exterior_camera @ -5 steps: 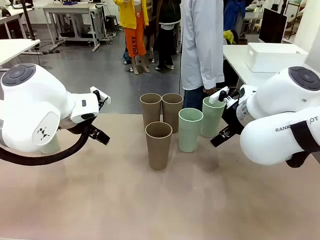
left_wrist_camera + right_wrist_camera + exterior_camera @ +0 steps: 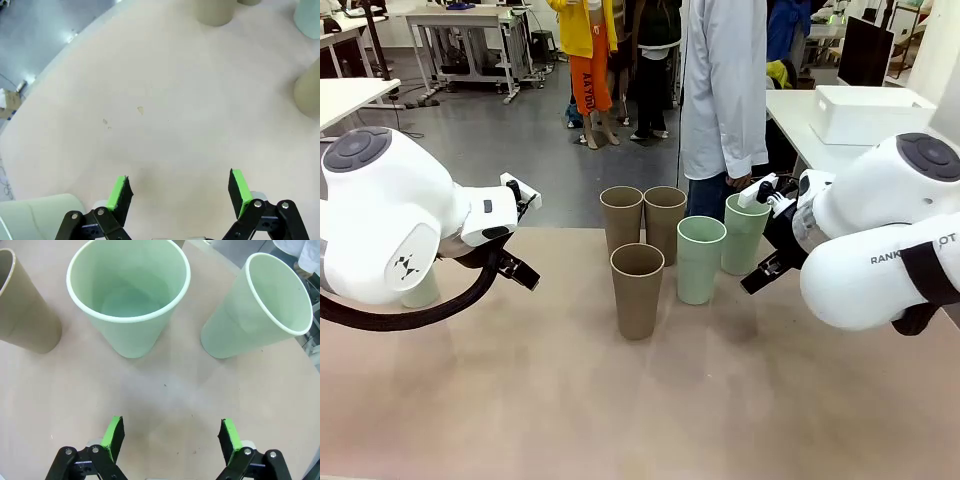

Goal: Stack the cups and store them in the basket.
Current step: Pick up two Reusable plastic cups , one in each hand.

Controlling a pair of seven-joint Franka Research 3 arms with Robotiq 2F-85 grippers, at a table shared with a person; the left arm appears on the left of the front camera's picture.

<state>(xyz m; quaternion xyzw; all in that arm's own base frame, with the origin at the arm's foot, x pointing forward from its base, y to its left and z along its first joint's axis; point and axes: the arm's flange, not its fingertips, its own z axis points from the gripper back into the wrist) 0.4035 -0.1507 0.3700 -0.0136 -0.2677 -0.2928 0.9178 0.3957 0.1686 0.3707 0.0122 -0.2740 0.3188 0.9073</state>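
Three tan-brown cups stand upright mid-table: two at the back [image 2: 621, 215] [image 2: 664, 220] and one in front [image 2: 637, 290]. To their right stand two mint cups [image 2: 701, 258] [image 2: 745, 233]. Another mint cup [image 2: 420, 290] peeks out behind my left arm. My right gripper [image 2: 171, 429] hangs open over bare table just short of the two mint cups [image 2: 127, 300] [image 2: 260, 310], holding nothing. My left gripper [image 2: 180, 186] is open above bare table, with a mint cup [image 2: 35, 220] close beside its left finger. The white basket [image 2: 868, 112] sits on a separate table at the far right.
A person in a white coat [image 2: 725, 90] stands at the table's far edge behind the cups. The tabletop [image 2: 650, 400] in front of the cups is bare. My two bulky white arms [image 2: 390, 225] [image 2: 885, 245] flank the cup group.
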